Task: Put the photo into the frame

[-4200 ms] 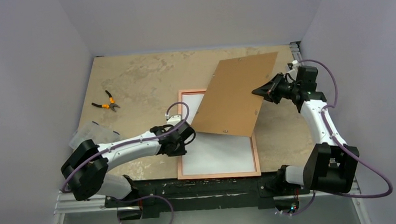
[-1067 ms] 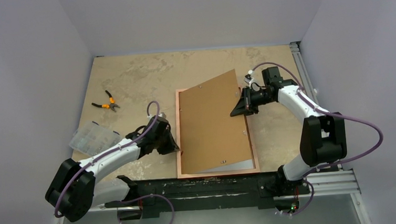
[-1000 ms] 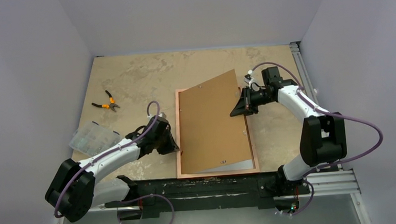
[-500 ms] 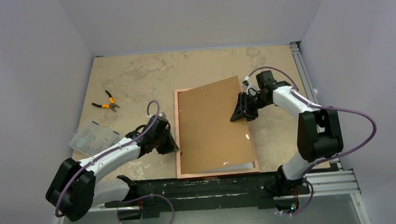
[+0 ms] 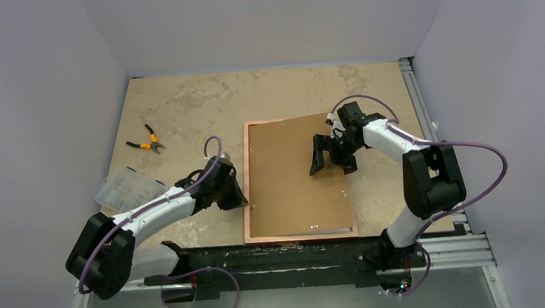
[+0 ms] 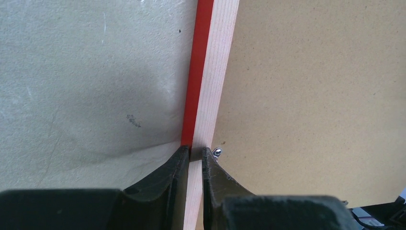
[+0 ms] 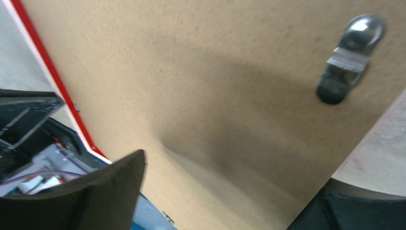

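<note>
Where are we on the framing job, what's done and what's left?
Done: the backing board lies on the frame; the photo is hidden, presumably beneath. In hand: the left tool pinches its left rail, and the right tool is open over the board. Left: likely seating the near right corner, where a pale strip shows, then fastening.

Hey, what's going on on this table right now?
The left gripper is clamped on the left rail of the frame, which lies face down on the table. A brown backing board lies over the frame's opening, slightly askew. The right gripper is spread open over the board's right side. The photo itself is not visible.
</note>
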`<state>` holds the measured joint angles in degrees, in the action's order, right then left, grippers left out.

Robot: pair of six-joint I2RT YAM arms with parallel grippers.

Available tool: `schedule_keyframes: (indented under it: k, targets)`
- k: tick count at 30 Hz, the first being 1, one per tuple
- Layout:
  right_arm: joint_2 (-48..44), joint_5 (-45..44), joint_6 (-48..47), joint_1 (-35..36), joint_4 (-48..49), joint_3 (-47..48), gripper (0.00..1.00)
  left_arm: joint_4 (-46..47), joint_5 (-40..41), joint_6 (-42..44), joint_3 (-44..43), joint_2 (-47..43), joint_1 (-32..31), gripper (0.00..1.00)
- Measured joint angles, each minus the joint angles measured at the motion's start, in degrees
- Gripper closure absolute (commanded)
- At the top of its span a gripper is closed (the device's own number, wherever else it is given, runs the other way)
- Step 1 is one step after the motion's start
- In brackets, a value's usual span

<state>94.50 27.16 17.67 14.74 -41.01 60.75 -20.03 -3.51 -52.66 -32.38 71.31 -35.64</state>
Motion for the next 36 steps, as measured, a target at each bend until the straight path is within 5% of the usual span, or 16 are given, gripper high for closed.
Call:
schedule_keyframes:
  k: [28, 36]
  targets:
    - [-0.2, -29.6, 1.2, 7.8, -5.4, 2.6, 0.01, 1.4, -0.2, -0.1, -0.1, 0.5, 0.0, 0.85]
    - [-5.2, -33.4, 2.3, 7.8, -5.7, 2.7, 0.01, 1.1, 0.1, -0.1, -0.1, 0.5, 0.0, 0.68]
